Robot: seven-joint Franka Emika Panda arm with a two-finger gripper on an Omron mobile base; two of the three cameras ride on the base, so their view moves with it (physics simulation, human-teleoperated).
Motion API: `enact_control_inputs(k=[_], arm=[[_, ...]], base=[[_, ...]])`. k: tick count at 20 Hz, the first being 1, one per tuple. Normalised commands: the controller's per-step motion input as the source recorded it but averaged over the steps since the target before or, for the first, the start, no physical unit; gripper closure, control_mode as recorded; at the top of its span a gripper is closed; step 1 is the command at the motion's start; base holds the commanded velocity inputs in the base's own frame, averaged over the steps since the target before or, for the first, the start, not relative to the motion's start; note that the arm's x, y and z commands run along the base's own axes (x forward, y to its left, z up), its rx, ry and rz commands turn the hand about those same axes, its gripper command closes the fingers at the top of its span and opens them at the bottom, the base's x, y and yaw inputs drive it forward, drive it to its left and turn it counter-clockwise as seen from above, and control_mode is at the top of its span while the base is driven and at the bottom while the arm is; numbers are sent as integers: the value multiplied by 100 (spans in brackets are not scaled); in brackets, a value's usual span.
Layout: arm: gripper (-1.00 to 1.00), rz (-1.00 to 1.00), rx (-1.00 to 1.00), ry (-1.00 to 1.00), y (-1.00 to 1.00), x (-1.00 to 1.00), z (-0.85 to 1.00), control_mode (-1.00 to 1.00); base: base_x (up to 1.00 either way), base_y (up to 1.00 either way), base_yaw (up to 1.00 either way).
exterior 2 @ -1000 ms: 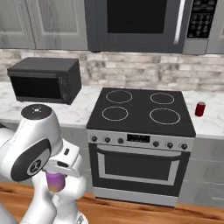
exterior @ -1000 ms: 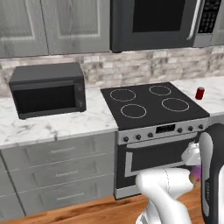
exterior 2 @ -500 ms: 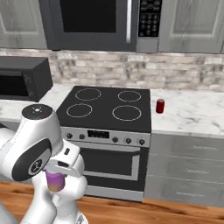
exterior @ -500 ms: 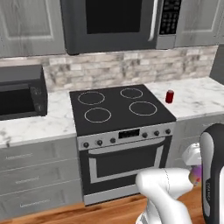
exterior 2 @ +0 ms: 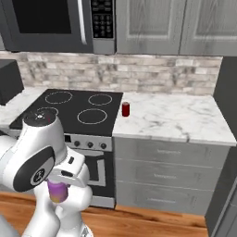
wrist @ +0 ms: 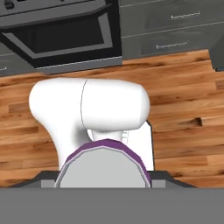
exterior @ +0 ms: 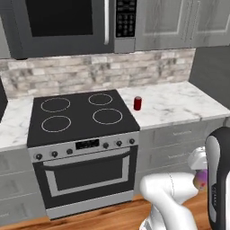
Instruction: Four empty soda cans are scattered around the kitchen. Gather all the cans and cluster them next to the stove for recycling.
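Item one, far left: the wide black glass stove (exterior: 83, 114) with four white ring burners. Over the last second my base has driven rightward, so the stove has slid from centre to the left of both base views, and the countertop microwave has dropped almost out of frame.

Item two, just right of the stove: a small red soda can (exterior: 138, 103), upright on the white marble counter (exterior: 179, 105), beside the cooktop's right edge. I judge this one already delivered.

Item three, further right: bare counter over grey drawers (exterior 2: 162, 171), newly brought into view by the drive.

Item four, low at the arm: the gripper (exterior 2: 58, 187), tucked in near the robot body, clamped on a pink-purple soda can (exterior 2: 58, 190). The hand view looks down its silver top (wrist: 103, 170) at the wooden floor (wrist: 183, 105).

Reading: can in hand, base now facing the drop zone. I reckon the next job is lifting the can to the counter beside the red one; two cans remain to fetch.
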Motion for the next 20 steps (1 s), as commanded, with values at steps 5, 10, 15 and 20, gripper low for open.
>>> enact_control_inputs(k=[5, 10, 15, 20], arm=[[100, 0, 0, 0, 0, 0, 0, 100], [100, 0, 0, 0, 0, 0, 0, 100], [100, 0, 0, 0, 0, 0, 0, 100], [100, 0, 0, 0, 0, 0, 0, 100]], base=[[-4, -76, 0], [0, -43, 0], [7, -15, 0], [23, -25, 0]])
